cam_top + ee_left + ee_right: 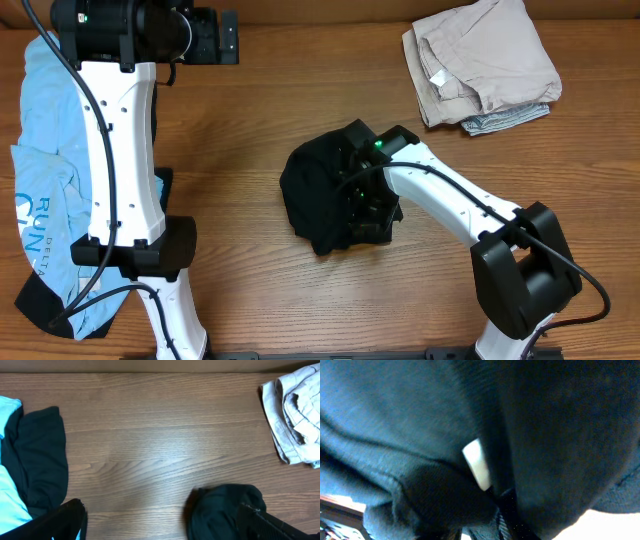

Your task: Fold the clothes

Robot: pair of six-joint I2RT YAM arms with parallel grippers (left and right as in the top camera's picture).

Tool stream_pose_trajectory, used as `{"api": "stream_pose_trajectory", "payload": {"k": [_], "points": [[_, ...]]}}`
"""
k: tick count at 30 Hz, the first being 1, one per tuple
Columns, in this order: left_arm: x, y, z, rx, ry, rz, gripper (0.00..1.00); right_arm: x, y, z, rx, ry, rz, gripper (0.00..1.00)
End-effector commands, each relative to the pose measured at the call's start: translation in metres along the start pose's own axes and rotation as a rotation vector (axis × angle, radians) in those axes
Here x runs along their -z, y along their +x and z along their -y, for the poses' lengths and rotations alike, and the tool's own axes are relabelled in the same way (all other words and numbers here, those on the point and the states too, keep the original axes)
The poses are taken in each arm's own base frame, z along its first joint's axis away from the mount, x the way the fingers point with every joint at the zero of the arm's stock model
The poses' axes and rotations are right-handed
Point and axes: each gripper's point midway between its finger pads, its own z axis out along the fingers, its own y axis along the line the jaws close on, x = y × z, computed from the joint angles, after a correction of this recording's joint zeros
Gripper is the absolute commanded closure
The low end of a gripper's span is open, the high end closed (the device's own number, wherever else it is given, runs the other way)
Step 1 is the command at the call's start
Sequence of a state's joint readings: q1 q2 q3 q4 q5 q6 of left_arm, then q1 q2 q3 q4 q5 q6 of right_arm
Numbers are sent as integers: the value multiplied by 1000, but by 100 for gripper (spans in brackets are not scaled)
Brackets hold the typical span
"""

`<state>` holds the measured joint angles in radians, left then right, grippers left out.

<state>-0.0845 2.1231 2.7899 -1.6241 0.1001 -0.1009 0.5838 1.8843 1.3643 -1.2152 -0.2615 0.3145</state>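
Seen from overhead, the black garment (305, 190) lay bunched in a rumpled heap near the middle of the table (250, 100), slightly toward 4 o'clock from its centre. The right gripper (362, 200) was buried in that heap's 3 o'clock side, and the right wrist view showed almost nothing but dark fabric pressed close, with a small white tag (477, 462) among the folds (whether the jaws pinched the cloth or merely sat in it could not be told). The left gripper (215, 38) hovered up at 11 o'clock, its fingers (70, 515) spread wide with nothing between them, well apart from the heap. The beige pieces (485, 60) rested in a loosely folded stack at 1 o'clock, with a bit of paler cloth showing under their lower edge. The light blue T-shirt (40, 190) sprawled along the 9 o'clock edge, partly under the left arm (125, 150), with a strip of dark cloth (40, 455) lying against it.
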Motion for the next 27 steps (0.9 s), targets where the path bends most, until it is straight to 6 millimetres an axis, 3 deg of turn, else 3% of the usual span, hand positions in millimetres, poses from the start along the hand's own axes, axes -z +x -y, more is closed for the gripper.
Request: {"api": "stream_pose_trajectory", "payload": {"k": [1, 4, 7, 10, 13, 19, 27], "points": [[0, 0, -2, -18, -8, 0, 0, 9, -6, 4, -30, 18, 34, 72], [0, 0, -2, -18, -8, -1, 0, 35, -19, 0, -22, 17, 112, 66], [0, 1, -2, -26, -8, -2, 0, 73, -34, -11, 5, -9, 218, 50], [0, 1, -2, -34, -8, -2, 0, 105, -49, -24, 54, -31, 320, 42], [0, 1, -2, -41, -8, -2, 0, 120, -67, -31, 85, -38, 413, 38], [0, 0, -2, -41, -8, -1, 0, 113, -100, -31, 130, -15, 517, 37], [0, 0, -2, -41, -8, -1, 0, 65, -124, -25, 167, 26, 452, 38]]}}
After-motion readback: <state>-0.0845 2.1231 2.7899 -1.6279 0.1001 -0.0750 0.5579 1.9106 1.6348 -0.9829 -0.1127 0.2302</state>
